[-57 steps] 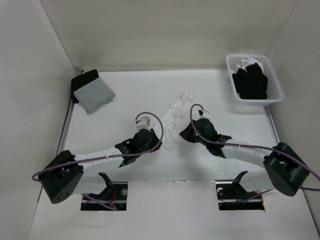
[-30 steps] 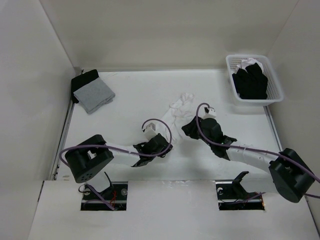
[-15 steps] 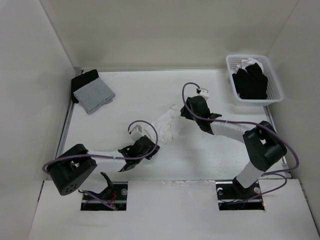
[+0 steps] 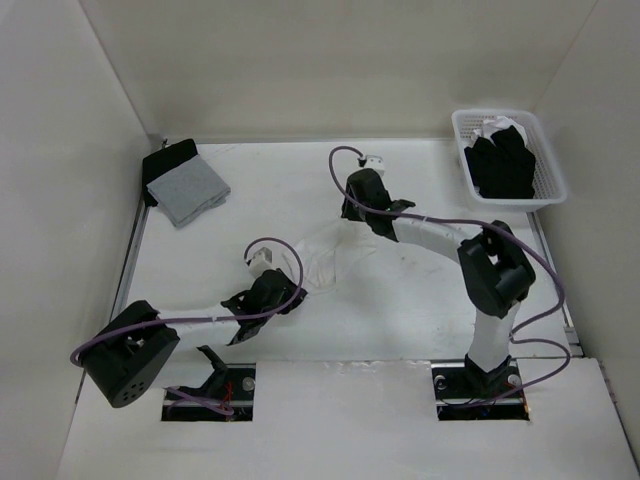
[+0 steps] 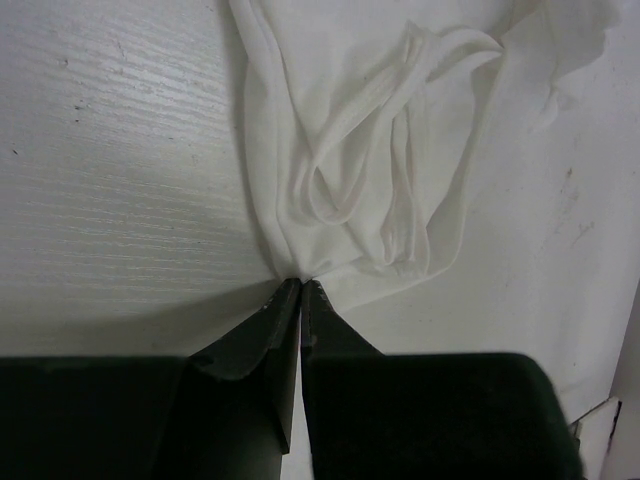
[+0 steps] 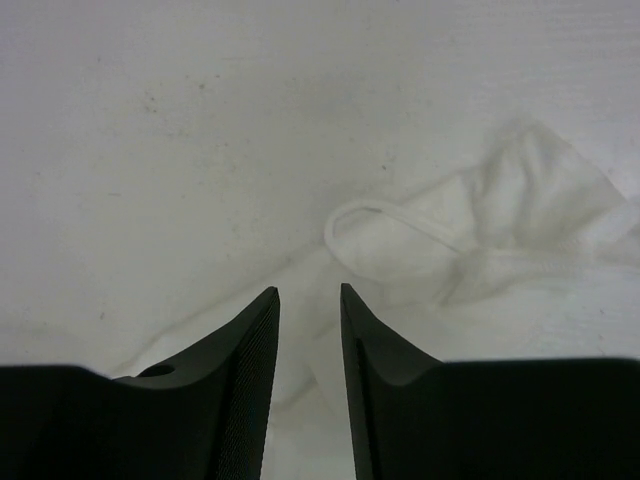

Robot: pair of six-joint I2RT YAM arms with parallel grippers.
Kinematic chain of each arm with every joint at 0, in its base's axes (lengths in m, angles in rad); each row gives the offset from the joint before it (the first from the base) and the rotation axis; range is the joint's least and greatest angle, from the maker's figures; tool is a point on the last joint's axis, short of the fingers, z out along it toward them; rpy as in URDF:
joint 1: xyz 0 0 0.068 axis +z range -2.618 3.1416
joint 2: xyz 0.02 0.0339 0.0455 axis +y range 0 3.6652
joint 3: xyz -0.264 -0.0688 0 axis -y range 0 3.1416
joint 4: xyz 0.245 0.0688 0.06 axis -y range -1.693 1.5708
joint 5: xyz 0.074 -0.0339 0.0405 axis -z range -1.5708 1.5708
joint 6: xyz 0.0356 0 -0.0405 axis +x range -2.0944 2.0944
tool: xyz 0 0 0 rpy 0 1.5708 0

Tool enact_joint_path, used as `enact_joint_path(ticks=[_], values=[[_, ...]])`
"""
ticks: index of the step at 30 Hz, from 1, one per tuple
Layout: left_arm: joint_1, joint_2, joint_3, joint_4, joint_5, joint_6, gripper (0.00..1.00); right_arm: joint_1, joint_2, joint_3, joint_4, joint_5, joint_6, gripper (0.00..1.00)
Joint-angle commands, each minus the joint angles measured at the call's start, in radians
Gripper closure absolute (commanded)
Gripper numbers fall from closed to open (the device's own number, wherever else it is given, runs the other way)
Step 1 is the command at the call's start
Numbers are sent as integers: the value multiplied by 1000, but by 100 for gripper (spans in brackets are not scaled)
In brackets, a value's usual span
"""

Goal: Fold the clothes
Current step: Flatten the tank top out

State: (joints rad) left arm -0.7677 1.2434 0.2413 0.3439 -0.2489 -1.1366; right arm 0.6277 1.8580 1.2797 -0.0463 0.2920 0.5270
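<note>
Both hands are working low over the worktop, on which the white T-shirt is lying as a broad, wrinkled patch between them.

The left hand is pinching the shirt's nearest end. Its jaws are pressing together, and the fabric's folds are gathering to a point right at its tips. The right hand is hovering over the far end with its jaws standing apart. Cloth is showing beneath and beyond the gap, but nothing is visibly caught between them.

Judging from this, the step in hand is the spreading-out that comes ahead of any fold, since the shirt is not yet lying flat. The next move is likely calling for the right hand to close on an edge just ahead of its tips. After that, the two hands would be drawing apart and sideways to open the body out.

The shirt's long axis is running straight from the left hand's tips away to the right hand, slantwise across the worktop.

A ribbed hem loop is lying just ahead of the left hand, and another loop is lying just beyond the right. I cannot tell which is the neckline, so I cannot say which way the shirt is pointing.
</note>
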Motion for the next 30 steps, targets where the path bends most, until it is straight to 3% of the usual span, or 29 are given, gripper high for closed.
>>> enact_joint_path(ticks=[1, 9, 20, 26, 30], values=[[6, -2, -25, 27, 17, 58, 98, -13, 81, 78, -52, -33, -35, 66], [14, 2, -27, 44, 42, 90, 97, -33, 191, 176, -102, -117, 11, 60], [12, 13, -25, 64, 56, 107, 97, -78, 265, 303, -210, -181, 28, 72], [17, -18, -37, 53, 56, 109, 97, -79, 306, 404, -351, -234, -47, 60], [15, -56, -54, 43, 56, 109, 97, -78, 340, 481, -472, -212, -110, 62]])
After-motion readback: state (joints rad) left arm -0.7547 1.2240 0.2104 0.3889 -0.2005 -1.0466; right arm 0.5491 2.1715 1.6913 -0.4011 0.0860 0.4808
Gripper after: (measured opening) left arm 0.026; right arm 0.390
